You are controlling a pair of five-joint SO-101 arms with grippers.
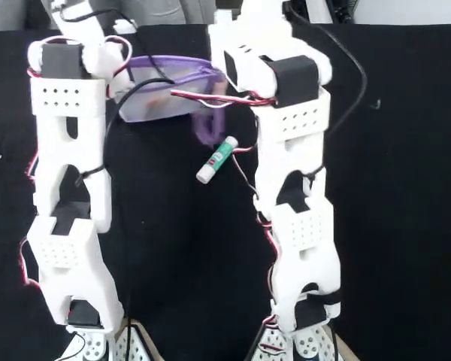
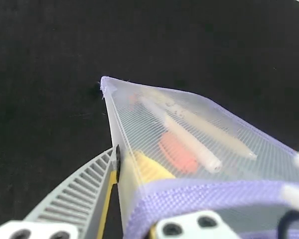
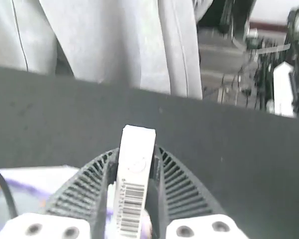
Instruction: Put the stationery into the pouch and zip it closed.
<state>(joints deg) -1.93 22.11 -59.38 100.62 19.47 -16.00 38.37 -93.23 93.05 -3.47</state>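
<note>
Several pieces of stationery already lie inside the translucent mesh pouch (image 2: 209, 124): two pale pens (image 2: 189, 142), a red item (image 2: 177, 152) and a yellow item (image 2: 149, 170). The left end effector (image 2: 120, 164) is pinched narrow on the pouch's lilac-trimmed end and holds it off the black tabletop (image 2: 50, 59).

At the right wrist, the right end effector (image 3: 137, 154) grips a white barcoded block (image 3: 131, 199), apparently an eraser, with the pouch close beneath its fingers.

From above, the pouch mouth gapes between the two end effectors. A green-labelled glue stick (image 1: 216, 159) appears to lie on the tabletop, apart from both and nearer the arm bases.

My worry is that the pouch hangs from one end only. A block nudging its rim could swing or fold the mouth and drop outside. Zipping early would leave the green-labelled stick out.
</note>
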